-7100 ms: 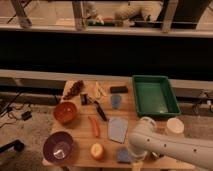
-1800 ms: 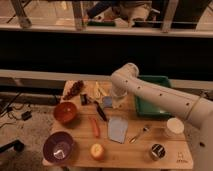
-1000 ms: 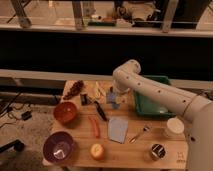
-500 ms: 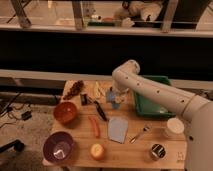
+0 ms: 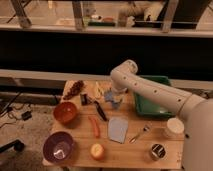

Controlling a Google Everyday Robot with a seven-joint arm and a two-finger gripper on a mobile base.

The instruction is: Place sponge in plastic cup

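Note:
My gripper (image 5: 115, 96) hangs from the white arm (image 5: 150, 90), which reaches in from the right, and points down at the back middle of the wooden table (image 5: 130, 155). Right under it stands the light-blue plastic cup (image 5: 116, 103). A blue-grey mass at the gripper's tip meets the cup's top. I cannot tell the sponge apart from the cup or the gripper there. No sponge lies anywhere else on the table.
A green tray (image 5: 156, 100) lies to the right of the cup. A pale-blue sheet (image 5: 118, 129), an orange carrot-like stick (image 5: 94, 126), a black tool (image 5: 100, 110) and a fork (image 5: 140, 133) lie in front. Red-brown bowl (image 5: 65, 111), purple bowl (image 5: 59, 146), orange fruit (image 5: 97, 150), metal cup (image 5: 158, 151), cream cup (image 5: 175, 127).
The arm went from the table's front edge to the back middle, and the small blue thing at the front is gone. In the last second the gripper hardly moved.

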